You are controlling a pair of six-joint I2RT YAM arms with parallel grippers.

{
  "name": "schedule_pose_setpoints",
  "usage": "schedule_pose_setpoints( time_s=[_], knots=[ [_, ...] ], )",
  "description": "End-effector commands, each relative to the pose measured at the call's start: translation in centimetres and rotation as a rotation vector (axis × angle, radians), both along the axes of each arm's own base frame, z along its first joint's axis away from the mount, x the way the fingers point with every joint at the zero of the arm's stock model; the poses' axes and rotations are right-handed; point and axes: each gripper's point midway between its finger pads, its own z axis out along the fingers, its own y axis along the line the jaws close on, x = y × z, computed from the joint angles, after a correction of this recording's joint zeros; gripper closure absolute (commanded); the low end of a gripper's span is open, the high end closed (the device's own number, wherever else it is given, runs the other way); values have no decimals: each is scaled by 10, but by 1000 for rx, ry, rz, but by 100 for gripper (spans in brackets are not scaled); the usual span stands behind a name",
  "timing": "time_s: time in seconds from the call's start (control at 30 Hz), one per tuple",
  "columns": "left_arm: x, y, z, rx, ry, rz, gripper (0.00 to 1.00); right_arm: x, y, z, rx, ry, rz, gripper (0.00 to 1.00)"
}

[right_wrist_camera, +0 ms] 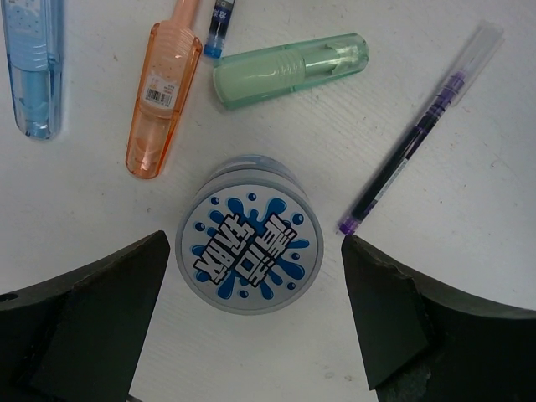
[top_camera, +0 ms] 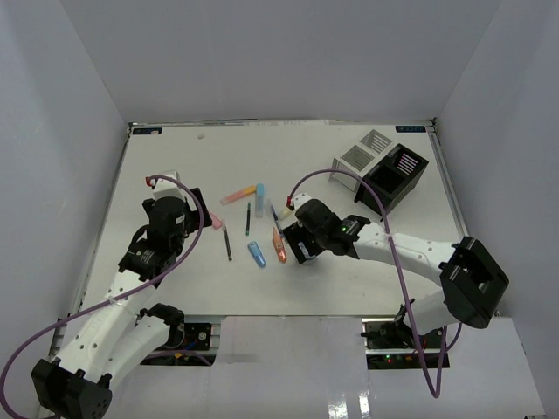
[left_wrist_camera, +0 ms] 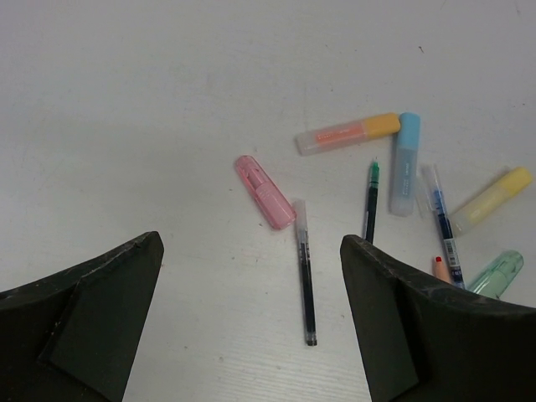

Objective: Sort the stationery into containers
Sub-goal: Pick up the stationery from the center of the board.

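Observation:
The stationery lies in the middle of the table. In the left wrist view I see a pink marker, a black pen, an orange marker, a blue marker and a yellow marker. My left gripper hovers open just short of the pink marker, holding nothing. My right gripper stands open above the round blue-white roll, one finger on each side and neither touching. Beside the roll lie an orange marker, a green marker and a purple pen. The white container and black container stand at the back right.
White walls enclose the table on three sides. My right arm stretches from the near right toward the centre, with its purple cable looping toward the containers. A small pale dot lies near the back edge.

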Motion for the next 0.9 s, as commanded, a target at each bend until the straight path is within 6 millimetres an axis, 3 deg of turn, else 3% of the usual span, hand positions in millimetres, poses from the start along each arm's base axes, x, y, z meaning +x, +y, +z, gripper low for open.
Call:
schedule_pose_setpoints(
  time_s=[0.0, 0.17, 0.33, 0.47, 0.67, 0.73, 0.87],
  knots=[
    [1, -2, 4, -13, -15, -13, 2, 10, 13, 13, 45, -39, -26, 10],
    [0, -4, 4, -17, -16, -21, 2, 7, 12, 1, 8, -24, -28, 9],
    [0, -5, 5, -20, -17, -28, 2, 6, 13, -5, -3, -11, -26, 0],
    [0, -5, 6, -22, -23, -30, 2, 5, 11, -1, 3, -21, -34, 16],
    [0, -7, 7, -26, -24, -40, 2, 12, 3, 30, 17, -87, -70, 62],
    [0, -7, 8, -27, -26, -44, 2, 12, -3, 44, 20, -105, -82, 71],
    [0, -8, 8, -29, -27, -46, 2, 23, -12, 91, 51, -211, -119, 74]
  ],
)
